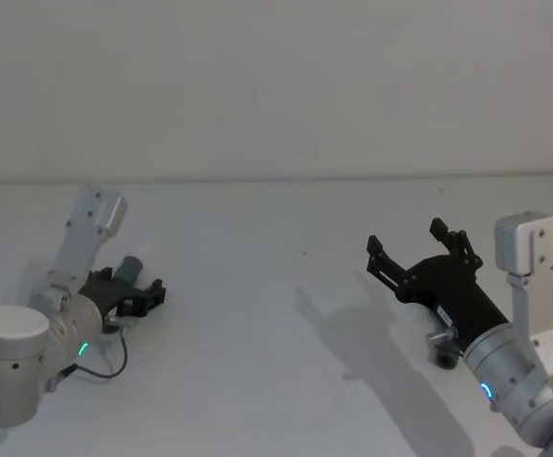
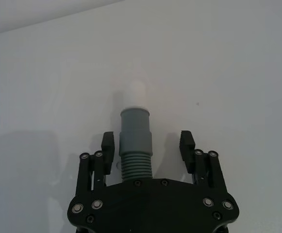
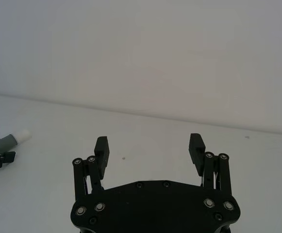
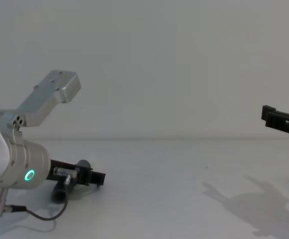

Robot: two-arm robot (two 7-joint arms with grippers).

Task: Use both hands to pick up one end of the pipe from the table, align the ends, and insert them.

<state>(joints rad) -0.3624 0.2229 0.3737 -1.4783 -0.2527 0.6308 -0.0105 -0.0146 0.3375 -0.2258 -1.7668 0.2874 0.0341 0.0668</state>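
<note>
nothing's been lifted yet, so it's early days. nearest the body, what looks like the plain grey piece (image 1: 444, 360) is left lying on the table (image 1: 257, 400), tucked under the right arm (image 1: 509, 371), untouched. a bit further out, the left gripper (image 2: 147, 141) is set wide open around the white-tipped piece (image 2: 135, 133), pads just beside it, not clamped. furthest out, the right gripper (image 3: 149, 144) is held spread and empty above the table. gripping, aligning and inserting are all left.
</note>
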